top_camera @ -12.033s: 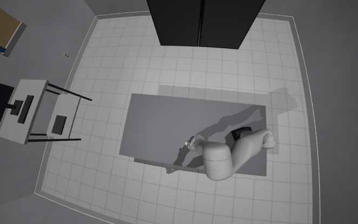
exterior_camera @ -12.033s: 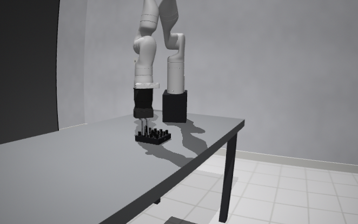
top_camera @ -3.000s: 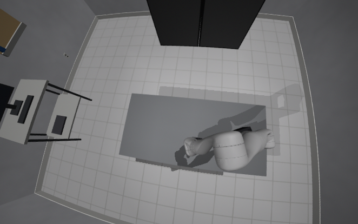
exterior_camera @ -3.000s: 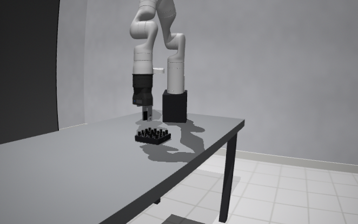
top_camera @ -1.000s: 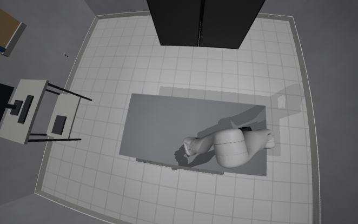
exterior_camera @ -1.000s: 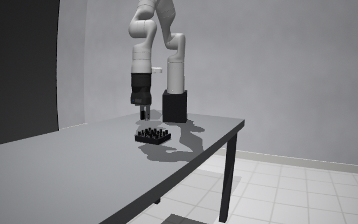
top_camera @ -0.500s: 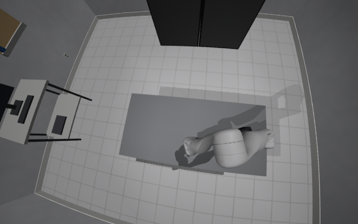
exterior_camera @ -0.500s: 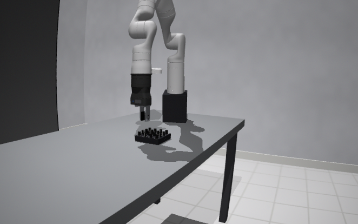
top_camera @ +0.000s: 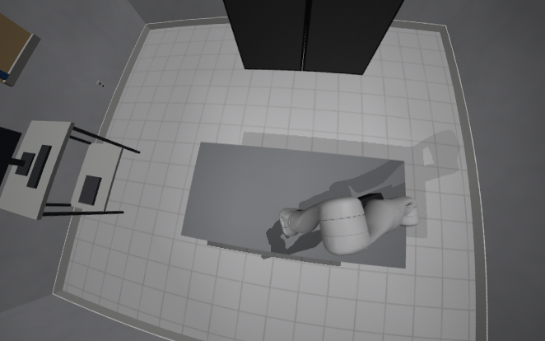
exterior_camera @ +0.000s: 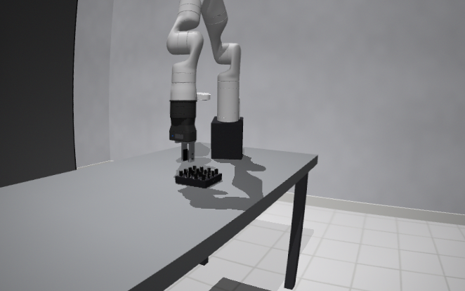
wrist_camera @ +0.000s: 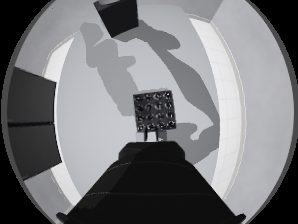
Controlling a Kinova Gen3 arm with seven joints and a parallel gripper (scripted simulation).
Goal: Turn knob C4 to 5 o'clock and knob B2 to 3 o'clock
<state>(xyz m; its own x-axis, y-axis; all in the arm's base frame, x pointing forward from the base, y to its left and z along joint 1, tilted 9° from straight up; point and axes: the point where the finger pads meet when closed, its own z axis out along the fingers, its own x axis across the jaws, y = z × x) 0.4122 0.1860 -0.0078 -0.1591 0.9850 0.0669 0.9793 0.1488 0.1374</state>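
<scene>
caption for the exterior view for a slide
Gripper hovering above the knob box on the table, fingers partly open, holding nothing.

Table (top_camera: 230, 189) mid-floor. Tall dark cabinet (top_camera: 313, 33) beyond its far edge. Desk (top_camera: 37, 169) w/ monitor (top_camera: 39, 165) well left of table; wood-topped bench (top_camera: 14, 45) further back-left.

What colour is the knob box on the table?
Black, like its knobs; the knob box shows best in the wrist view.

The knob box (exterior_camera: 199, 178) is a flat black square with rows of upright black knobs. It stands level on the table (exterior_camera: 105, 211), in front of the arm.
</scene>
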